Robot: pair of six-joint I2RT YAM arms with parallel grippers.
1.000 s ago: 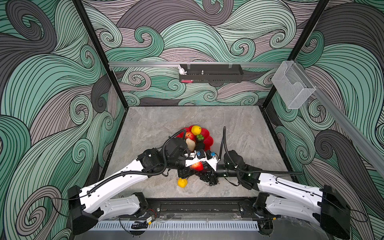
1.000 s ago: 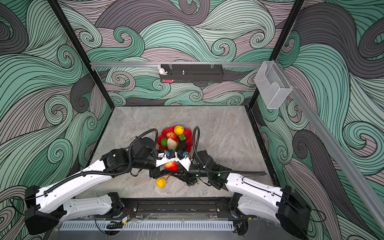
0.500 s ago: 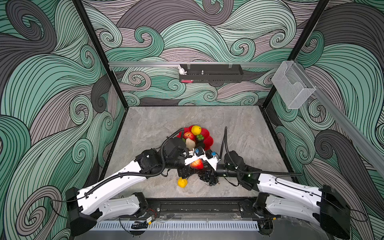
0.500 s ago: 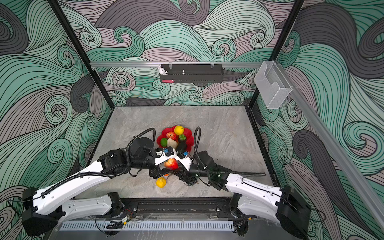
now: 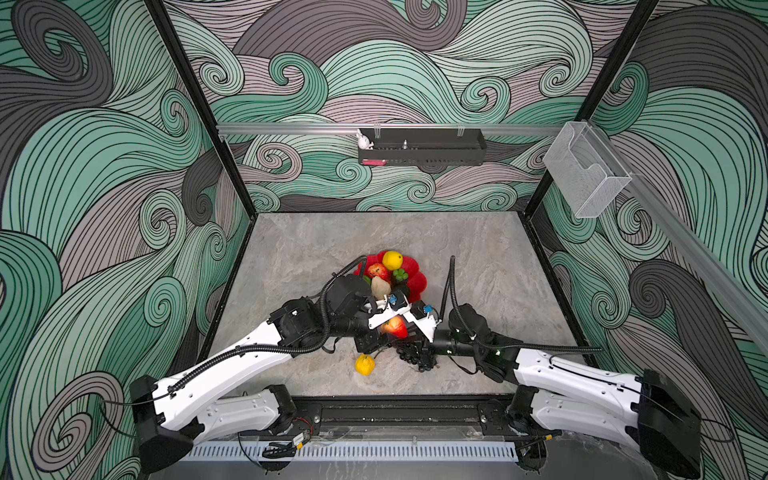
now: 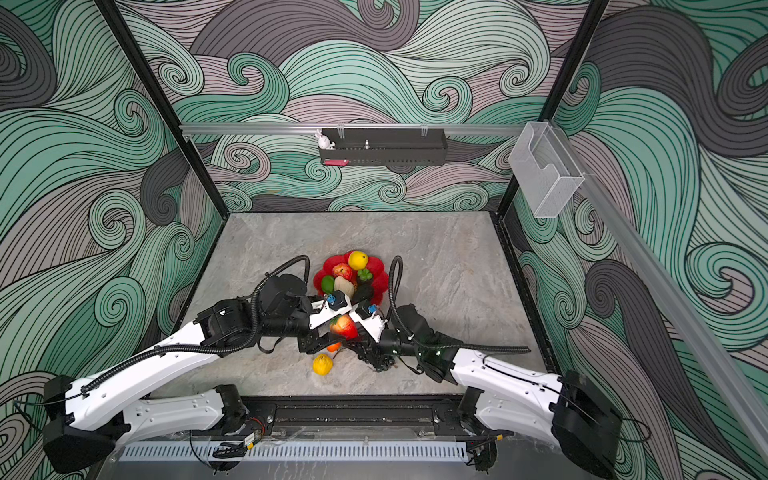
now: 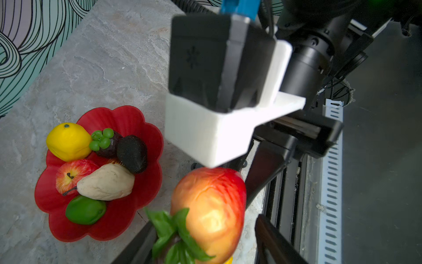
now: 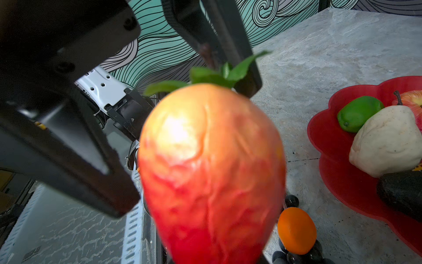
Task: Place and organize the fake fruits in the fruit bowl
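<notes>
At the lower centre of both top views, the left gripper [image 7: 203, 220] and the right gripper [image 6: 357, 337] meet above the tabletop [image 5: 478, 257], with a red-and-orange fruit [image 5: 395, 327] raised between them. The right gripper grasps this fruit by its red end. The fruit itself hides most of that grip in the right wrist view. The left gripper's fingers [image 7: 274, 240] are spread and stand one on each side of the fruit's green-leafed end. The left wrist view shows a strip of tabletop between the fruit and one finger, so these fingers are released. The fruit bowl [image 5: 417, 282] sits just above the grippers in both top views, near the middle of the tabletop. It contains a yellow lemon [image 7: 68, 141], a red apple [image 7: 70, 173], a cream pear [image 7: 107, 182], a green lime [image 7: 85, 210], a dark fruit with a green cap [image 7: 105, 144] and a dark rough fruit [image 7: 132, 153]. Three fruits lie on the tabletop outside the bowl, below the grippers in both top views: a yellow fruit [image 5: 365, 365], an orange [image 8: 296, 230] and a dark grape bunch [image 6: 378, 359]. The orange touches the grape bunch.
</notes>
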